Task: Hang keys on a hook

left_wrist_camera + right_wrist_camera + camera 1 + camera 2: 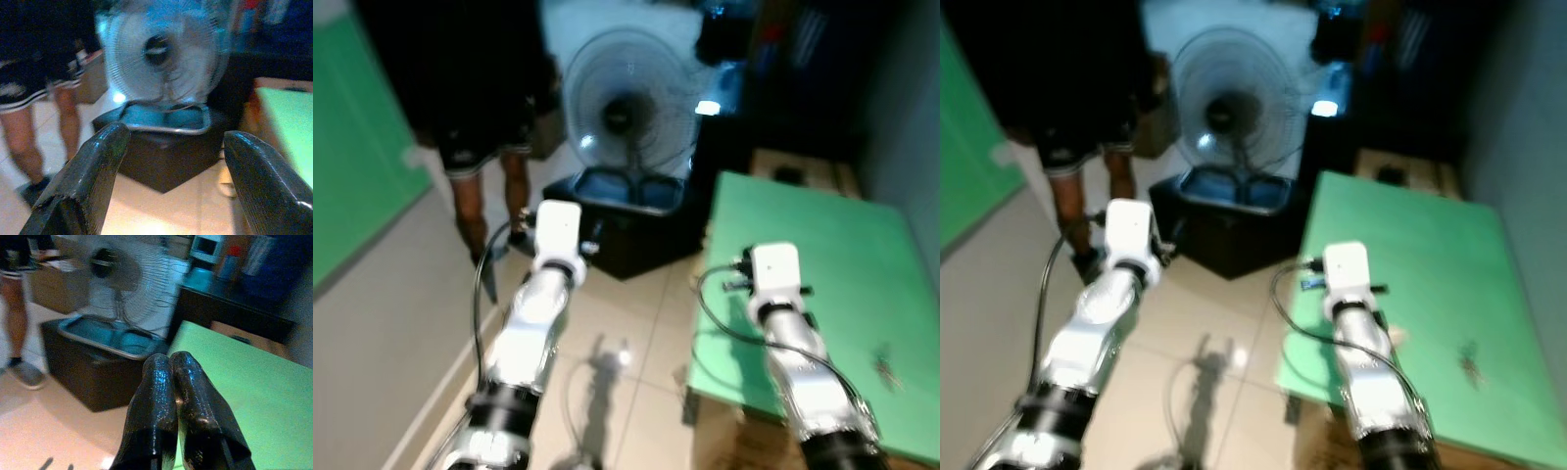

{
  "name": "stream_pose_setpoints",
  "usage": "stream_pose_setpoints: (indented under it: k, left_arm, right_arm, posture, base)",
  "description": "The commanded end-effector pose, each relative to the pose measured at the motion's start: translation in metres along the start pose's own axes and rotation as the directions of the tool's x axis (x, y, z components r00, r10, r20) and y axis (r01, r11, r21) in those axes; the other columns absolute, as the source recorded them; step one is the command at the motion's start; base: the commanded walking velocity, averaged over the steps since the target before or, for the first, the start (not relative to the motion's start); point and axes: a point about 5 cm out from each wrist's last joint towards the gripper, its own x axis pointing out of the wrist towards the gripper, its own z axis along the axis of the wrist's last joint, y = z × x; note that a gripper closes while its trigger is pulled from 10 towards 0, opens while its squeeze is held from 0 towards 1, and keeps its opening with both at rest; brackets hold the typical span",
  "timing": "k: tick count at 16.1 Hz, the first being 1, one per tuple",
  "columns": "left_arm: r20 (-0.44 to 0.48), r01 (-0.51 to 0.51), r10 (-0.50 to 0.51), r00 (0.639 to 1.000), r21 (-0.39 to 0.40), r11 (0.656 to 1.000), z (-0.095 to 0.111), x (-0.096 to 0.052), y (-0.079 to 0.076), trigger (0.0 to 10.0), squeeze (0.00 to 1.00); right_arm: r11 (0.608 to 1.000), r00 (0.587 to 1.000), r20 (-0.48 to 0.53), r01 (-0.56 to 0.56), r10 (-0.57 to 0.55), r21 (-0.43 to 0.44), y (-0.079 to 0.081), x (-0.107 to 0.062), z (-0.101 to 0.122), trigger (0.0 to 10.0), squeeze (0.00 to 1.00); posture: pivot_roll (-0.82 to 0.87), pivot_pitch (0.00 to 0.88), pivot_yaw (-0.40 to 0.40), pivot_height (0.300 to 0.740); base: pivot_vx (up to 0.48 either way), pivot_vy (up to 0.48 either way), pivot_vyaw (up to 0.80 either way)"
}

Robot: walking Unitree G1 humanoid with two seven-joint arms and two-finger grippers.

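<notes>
The keys (pixel 885 369) lay on the green counter (pixel 822 255), near its right edge and well to the right of the right arm (pixel 803 362). They showed as a small dark blur, so no detail could be made out.

The right tool (pixel 173 382) was held out over the counter's left edge, its two black fingers pressed together with nothing between them. The left tool (pixel 171 166) was held over the tiled floor (pixel 636 323) to the left of the counter, its fingers spread wide apart and holding nothing.

Left of the counter's far end, a dark box (pixel 626 230) sat on the floor with a metal tray (pixel 166 117) on top, and a fan (pixel 628 103) stood on it, facing the robot. A dark cabinet (pixel 230 308) stood behind the counter's far end. Farther left of the counter, past the box, a person's legs (pixel 484 201) in dark shorts stood beside a green wall (pixel 357 147). The head views were blurred.
</notes>
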Motion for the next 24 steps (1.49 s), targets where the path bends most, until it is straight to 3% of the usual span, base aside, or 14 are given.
stream_pose_setpoints:
  k: [1, 15, 19, 24]
  left_arm:
    - [-0.001, -0.011, 0.011, 1.0, 0.0, 1.0, 0.0019, 0.0016, -0.0001, 10.0, 0.0]
    - [-0.01, -0.028, 0.028, 1.0, 0.029, 0.999, -0.0003, -0.0002, -0.0005, 10.0, 0.0]
    - [-0.004, -0.029, 0.029, 1.0, 0.048, 0.998, -0.0013, -0.0016, -0.0006, 10.0, 0.0]
    - [0.008, 0.018, -0.019, 1.0, 0.089, 0.996, 0.0015, 0.0003, -0.0082, 10.0, 0.0]
  right_arm:
    - [1.0, 1.0, 0.013, -0.005, 0.005, -0.015, -0.0018, 0.0006, 0.0035, 10.0, 0.0]
    - [0.998, 0.999, 0.006, -0.052, 0.052, -0.017, 0.0022, 0.0041, 0.0035, 10.0, 0.0]
    - [0.996, 0.996, 0.032, -0.084, 0.083, 0.02, 0.005, 0.0033, 0.006, 10.0, 0.0]
    - [0.996, 0.996, 0.031, -0.087, 0.087, 0.006, 0.004, 0.0043, 0.0048, 10.0, 0.0]
  posture:
    - [-0.03, 0.0, 0.014, 0.74]
    - [0.0, 0.0, -0.014, 0.74]
    - [-0.01, 0.0, -0.006, 0.74]
    - [-0.01, 0.0, 0.011, 0.74]
  base:
    - [0.311, 0.364, 0.76]
    - [0.0, 0.0, 0.73]
    - [0.0, 0.0, 0.68]
    - [0.0, 0.0, 0.63]
